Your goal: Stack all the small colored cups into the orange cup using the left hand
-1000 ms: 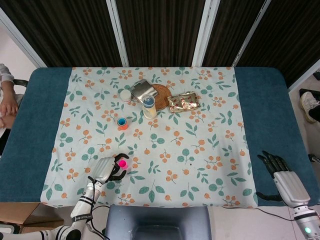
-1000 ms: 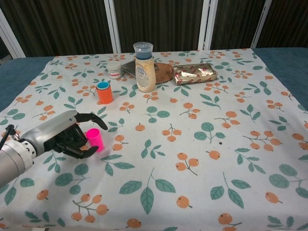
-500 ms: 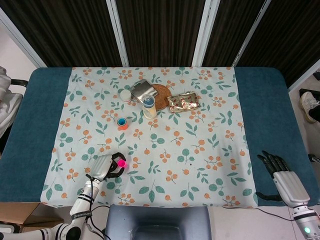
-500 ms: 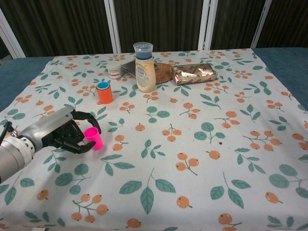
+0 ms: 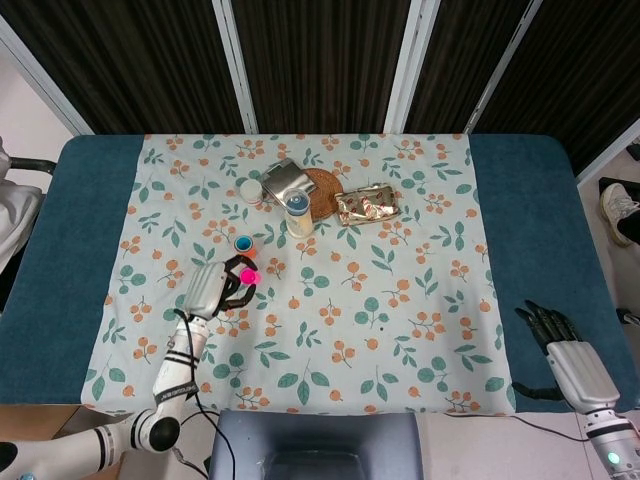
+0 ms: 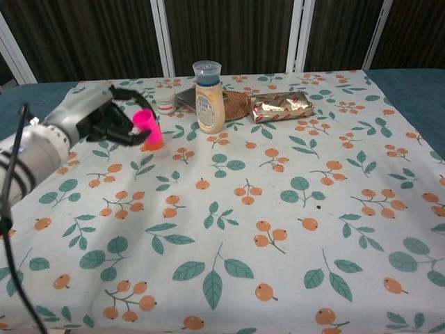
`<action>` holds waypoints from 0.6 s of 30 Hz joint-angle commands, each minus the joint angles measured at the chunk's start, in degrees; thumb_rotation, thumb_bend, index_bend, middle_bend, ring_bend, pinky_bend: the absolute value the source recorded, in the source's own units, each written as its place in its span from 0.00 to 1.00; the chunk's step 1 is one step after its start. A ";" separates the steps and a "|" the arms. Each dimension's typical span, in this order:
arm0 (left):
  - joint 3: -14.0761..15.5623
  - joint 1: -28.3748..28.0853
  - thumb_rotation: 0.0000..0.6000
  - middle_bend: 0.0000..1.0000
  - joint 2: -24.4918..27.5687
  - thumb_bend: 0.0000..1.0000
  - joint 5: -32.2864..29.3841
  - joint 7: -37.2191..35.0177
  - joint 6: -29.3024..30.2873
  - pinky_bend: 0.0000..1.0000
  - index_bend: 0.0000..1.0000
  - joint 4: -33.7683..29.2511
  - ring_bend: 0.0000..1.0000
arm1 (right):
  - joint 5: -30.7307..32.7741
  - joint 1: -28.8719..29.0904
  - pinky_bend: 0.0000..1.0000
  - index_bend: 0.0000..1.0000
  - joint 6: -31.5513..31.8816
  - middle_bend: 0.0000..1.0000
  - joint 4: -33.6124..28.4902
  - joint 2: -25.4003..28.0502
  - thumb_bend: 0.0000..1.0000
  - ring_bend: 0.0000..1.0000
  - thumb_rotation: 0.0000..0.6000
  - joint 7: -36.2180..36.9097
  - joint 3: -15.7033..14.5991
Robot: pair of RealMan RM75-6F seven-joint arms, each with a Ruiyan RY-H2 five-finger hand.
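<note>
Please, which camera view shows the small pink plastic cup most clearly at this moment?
The chest view: the small pink plastic cup appears large there, held off the table by the left hand, in front of the orange cup. The head view shows only a small pink spot beside the hand's fingers.

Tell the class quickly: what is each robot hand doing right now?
Left robot hand: holding the small pink plastic cup.
Right robot hand: open, holding nothing.

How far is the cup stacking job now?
Done: the blue cup already sits inside the orange cup. In hand: the left robot hand holds the pink cup in the air near it. Left: place the pink cup into the stack.
</note>
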 commanded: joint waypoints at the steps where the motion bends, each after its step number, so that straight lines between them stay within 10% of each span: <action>1: -5.73 -6.22 1.00 1.00 -3.59 0.47 -4.34 3.72 -1.12 1.00 0.61 6.54 1.00 | 0.76 -0.06 0.00 0.00 0.21 0.00 0.06 -0.04 0.19 0.00 1.00 0.03 0.45; 18: -6.29 -15.22 1.00 1.00 -13.21 0.46 -8.09 1.37 -7.11 1.00 0.62 33.16 1.00 | 3.85 0.32 0.00 0.00 -0.74 0.00 0.50 0.19 0.19 0.00 1.00 0.41 1.86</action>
